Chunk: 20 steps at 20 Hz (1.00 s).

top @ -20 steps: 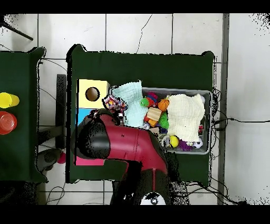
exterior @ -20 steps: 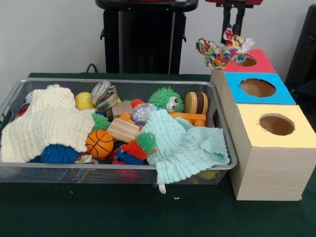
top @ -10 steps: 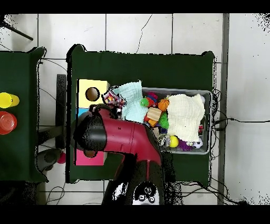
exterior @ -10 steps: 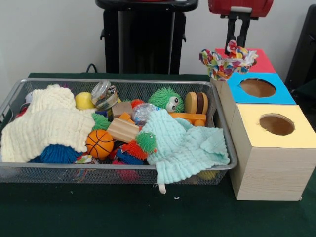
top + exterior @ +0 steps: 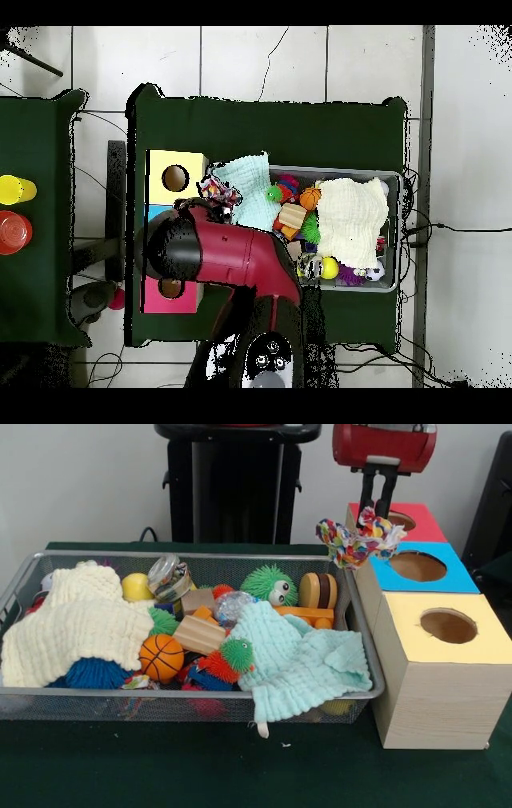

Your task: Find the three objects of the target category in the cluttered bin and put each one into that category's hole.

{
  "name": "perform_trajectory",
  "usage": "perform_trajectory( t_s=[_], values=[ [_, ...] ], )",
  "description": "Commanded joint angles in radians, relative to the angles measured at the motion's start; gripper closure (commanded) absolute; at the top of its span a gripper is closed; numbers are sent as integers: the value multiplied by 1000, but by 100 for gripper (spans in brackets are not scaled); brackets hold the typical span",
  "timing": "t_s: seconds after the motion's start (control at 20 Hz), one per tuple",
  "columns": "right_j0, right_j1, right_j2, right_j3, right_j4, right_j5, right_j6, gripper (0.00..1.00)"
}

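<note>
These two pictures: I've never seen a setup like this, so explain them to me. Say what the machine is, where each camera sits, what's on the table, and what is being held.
The machine is a red and black robot arm. One camera faces it across the table; the other looks straight down. On the green table sits a wire bin crammed with toys and two cloths. Beside it stand three boxes with holes on top: red, blue, yellow. The gripper holds a colourful rope toy in the air beside the red and blue boxes.
</note>
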Motion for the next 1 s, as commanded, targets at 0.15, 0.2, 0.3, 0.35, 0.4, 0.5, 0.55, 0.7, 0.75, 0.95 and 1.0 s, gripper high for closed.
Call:
perform_trajectory(
  t_s=[0.15, 0.2, 0.3, 0.35, 0.4, 0.5, 0.55, 0.7, 0.75, 0.95, 1.0],
  values=[
    [67, 83, -33, -14, 81, -32, 346, 100],
    [81, 88, -42, -19, 90, -24, 359, 100],
    [111, 101, -66, -44, 102, -2, 380, 100],
    [125, 106, -77, -57, 106, 13, 391, 100],
    [138, 111, -88, -70, 111, 27, 401, 100],
    [162, 122, -106, -93, 120, 53, 419, 100],
    [169, 126, -110, -99, 126, 57, 425, 100],
    [183, 143, -113, -105, 137, 38, 438, 100],
    [185, 149, -112, -102, 140, 25, 440, 100],
    [200, 169, -109, -96, 153, -13, 462, 100],
    [204, 176, -110, -102, 154, -15, 465, 100]
  ],
)
